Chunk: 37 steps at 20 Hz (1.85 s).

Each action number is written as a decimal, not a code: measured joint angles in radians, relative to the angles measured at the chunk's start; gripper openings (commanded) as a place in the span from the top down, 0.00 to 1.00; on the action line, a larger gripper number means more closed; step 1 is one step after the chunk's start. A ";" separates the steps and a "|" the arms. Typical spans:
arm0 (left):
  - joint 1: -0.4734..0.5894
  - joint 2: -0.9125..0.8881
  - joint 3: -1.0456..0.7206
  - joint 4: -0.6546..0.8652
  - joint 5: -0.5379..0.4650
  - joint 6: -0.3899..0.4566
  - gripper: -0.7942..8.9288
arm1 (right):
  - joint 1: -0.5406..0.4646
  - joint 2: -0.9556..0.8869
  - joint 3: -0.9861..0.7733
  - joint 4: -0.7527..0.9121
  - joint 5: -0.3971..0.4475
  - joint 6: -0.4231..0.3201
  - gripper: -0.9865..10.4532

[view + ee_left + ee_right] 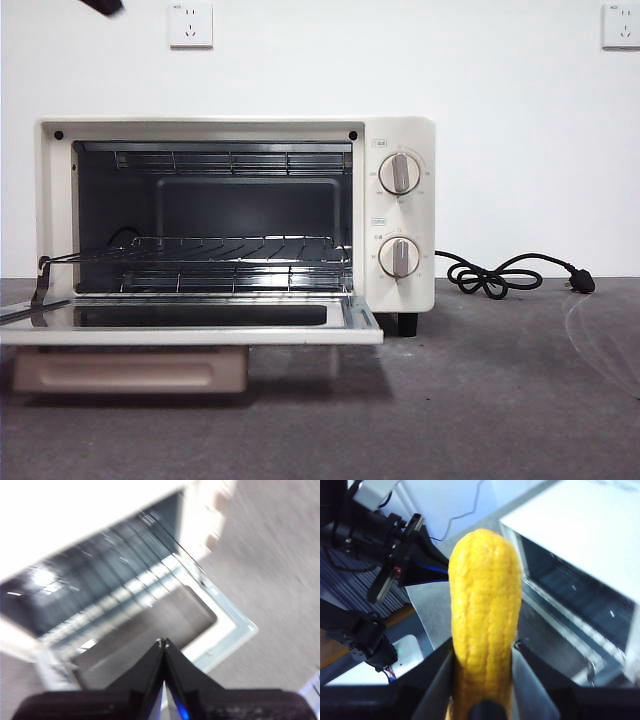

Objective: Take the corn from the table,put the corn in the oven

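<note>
Currently the right gripper pinched the corn at its base, long axis running forward from the jaws, above the table beside the oven, whose door lay open; the left gripper was pressed together over that door
</note>
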 measured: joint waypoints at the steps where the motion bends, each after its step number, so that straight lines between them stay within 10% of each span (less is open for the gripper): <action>1: 0.000 -0.024 0.000 0.000 -0.013 -0.001 0.92 | 0.044 0.006 0.000 0.025 0.038 0.000 0.93; 13: 0.000 -0.267 0.000 0.035 -0.092 -0.029 0.92 | 0.433 0.234 0.000 0.249 0.565 -0.134 0.93; 37: 0.000 -0.406 0.000 0.000 -0.245 -0.042 0.92 | 0.479 0.726 0.000 0.697 1.088 -0.619 0.93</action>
